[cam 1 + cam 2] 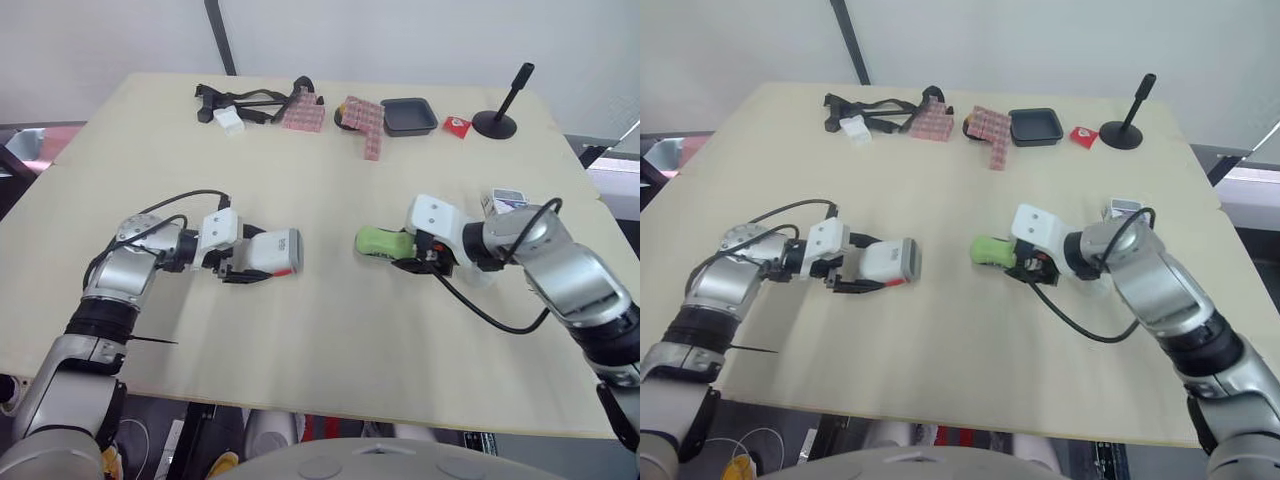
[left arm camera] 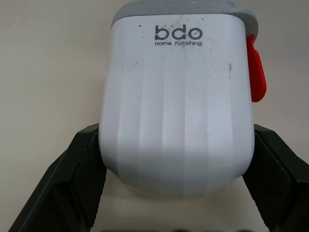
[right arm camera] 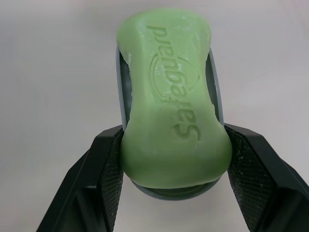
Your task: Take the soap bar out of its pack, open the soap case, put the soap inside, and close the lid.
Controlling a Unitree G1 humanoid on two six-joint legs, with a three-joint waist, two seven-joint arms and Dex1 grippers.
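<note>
Left fingers (image 2: 82, 179) clamp white case lid (image 2: 178, 96) at its sides | right fingers (image 3: 96, 179) squeeze green soap bar (image 3: 171, 96) seated in grey case base (image 3: 121, 82) | both low over desk (image 1: 330, 180), facing, apart – likely lining up to close.

1. The left arm (image 1: 120, 270) and right arm (image 1: 575, 270) are silver metal shells with black joint rings
2. A white boxy housing (image 1: 218, 232) with small screws caps each wrist
3. Black cables (image 1: 490, 318) loop outside
4. The fingers (image 2: 72, 188) are black and finely textured
</note>
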